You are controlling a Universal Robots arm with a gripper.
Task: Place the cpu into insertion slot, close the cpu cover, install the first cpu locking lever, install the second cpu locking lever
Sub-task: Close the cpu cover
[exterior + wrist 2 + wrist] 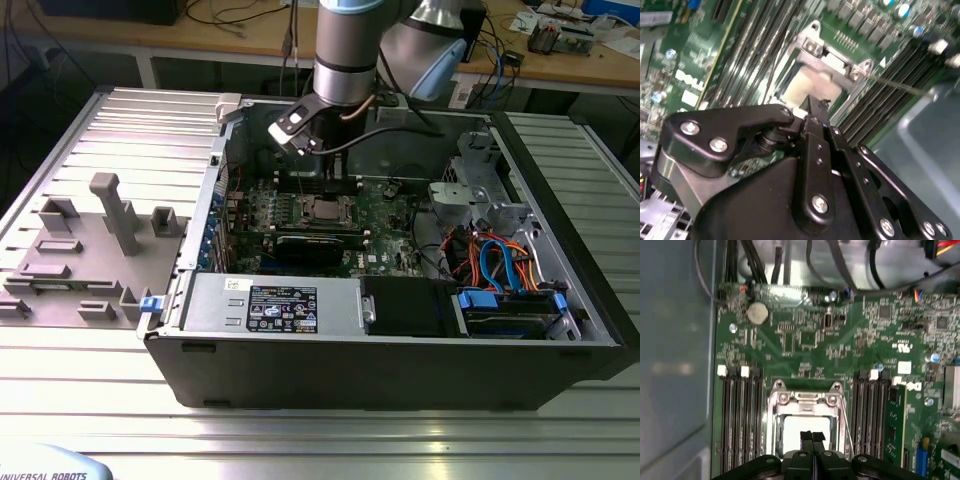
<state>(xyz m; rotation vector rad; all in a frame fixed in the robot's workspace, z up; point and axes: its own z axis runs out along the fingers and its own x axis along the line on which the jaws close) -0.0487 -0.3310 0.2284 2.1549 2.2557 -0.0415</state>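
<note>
My black tool, tips pressed together, hangs above the thin silver cpu cover; pressing slowly seems wise.

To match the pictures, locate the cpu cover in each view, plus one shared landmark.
Exterior view: cpu cover centred on the green circuit board, below the arm.
Second wrist view: between the memory slots, at.
First wrist view: between them too.
Shared landmark: the green circuit board.

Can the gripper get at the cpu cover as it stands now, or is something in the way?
Probably yes. The gripper hangs just over the cpu cover, jaws shut, with nothing between them; the memory slots lie off to the sides.
</note>
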